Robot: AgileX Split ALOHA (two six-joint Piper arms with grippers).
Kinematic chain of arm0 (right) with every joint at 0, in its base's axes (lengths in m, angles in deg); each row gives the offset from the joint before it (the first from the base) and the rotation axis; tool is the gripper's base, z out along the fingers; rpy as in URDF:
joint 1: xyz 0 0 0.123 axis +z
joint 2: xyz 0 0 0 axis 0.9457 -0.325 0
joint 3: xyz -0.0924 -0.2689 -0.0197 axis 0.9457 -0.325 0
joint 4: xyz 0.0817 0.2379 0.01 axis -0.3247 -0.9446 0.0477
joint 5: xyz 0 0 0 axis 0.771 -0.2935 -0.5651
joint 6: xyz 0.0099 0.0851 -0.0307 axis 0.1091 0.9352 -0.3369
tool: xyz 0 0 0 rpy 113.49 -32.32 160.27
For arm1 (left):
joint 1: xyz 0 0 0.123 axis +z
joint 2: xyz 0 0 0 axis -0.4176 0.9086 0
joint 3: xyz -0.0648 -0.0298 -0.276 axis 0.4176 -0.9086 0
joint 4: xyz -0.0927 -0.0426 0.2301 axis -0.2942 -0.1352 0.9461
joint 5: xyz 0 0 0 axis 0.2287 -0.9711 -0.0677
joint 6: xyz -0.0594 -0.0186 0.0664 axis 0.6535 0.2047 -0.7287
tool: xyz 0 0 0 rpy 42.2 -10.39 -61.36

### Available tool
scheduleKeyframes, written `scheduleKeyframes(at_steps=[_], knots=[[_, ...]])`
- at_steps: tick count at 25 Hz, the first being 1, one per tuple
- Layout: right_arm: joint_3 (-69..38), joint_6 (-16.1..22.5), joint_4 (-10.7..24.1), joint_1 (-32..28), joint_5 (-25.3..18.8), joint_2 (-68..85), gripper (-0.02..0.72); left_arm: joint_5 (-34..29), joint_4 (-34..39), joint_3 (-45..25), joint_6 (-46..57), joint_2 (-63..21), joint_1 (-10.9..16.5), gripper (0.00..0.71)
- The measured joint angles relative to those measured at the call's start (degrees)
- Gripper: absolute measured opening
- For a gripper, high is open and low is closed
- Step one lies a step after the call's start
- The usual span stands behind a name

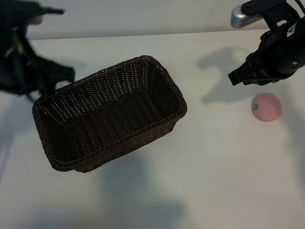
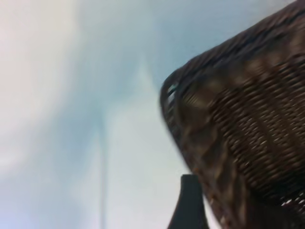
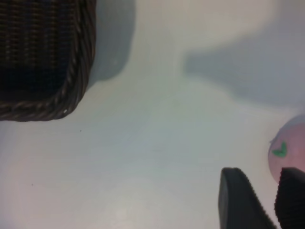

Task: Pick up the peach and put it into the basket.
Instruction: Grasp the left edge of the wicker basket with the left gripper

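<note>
While the peach [image 1: 266, 107] is lying on the white counter [image 1: 214, 167] at about three o'clock from the basket [image 1: 109, 114], well apart from it, I am holding my right tool [image 1: 240, 78] just above it at roughly eleven o'clock, jaws partly parted and gripping nothing. My left tool [image 1: 64, 76] is sitting at the basket's ten o'clock corner, jaws standing wide and empty.
</note>
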Motion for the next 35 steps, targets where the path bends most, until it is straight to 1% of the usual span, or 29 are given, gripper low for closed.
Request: scheduleKeyframes(at_steps=[5, 8, 11, 14, 16, 20, 22, 28, 35], knots=[[0.0, 0.0, 0.17, 0.0, -0.05, 0.0, 0.249, 0.1, 0.79, -6.49, 6.22, -5.44, 0.0, 0.586], [0.0, 0.0, 0.23, 0.0, -0.05, 0.0, 0.249, 0.45, 1.42, -9.48, 9.64, -6.82, 0.0, 0.586], [0.0, 0.0, 0.29, 0.0, -0.47, 0.0, 0.249, 1.58, 3.85, -12.75, 14.67, -6.93, 0.2, 0.586], [0.0, 0.0, 0.28, 0.0, -1.05, 0.0, 0.251, 6.1, 3.54, -15.58, 17.59, -6.93, 2.92, 0.586], [0.0, 0.0, 0.28, 0.0, -1.11, 0.0, 0.251, 9.46, 1.7, -17.26, 17.79, -6.93, 6.12, 0.586], [0.0, 0.0, 0.28, 0.0, -1.16, 0.0, 0.251, 15.8, -3.88, -20.03, 14.32, -6.6, 12.06, 0.586], [0.0, 0.0, 0.28, 0.0, -1.16, 0.0, 0.251, 17.76, -5.8, -20.27, 12.14, -5.47, 13.54, 0.586], [0.0, 0.0, 0.28, 0.0, -1.16, 0.0, 0.251, 23.49, -9.7, -20.35, 10.04, 1.17, 14.22, 0.586], [0.0, 0.0, 0.23, 0.0, -1.16, 0.0, 0.252, 30.43, -14.01, -20.35, 7.85, 9.64, 14.22, 0.586]])
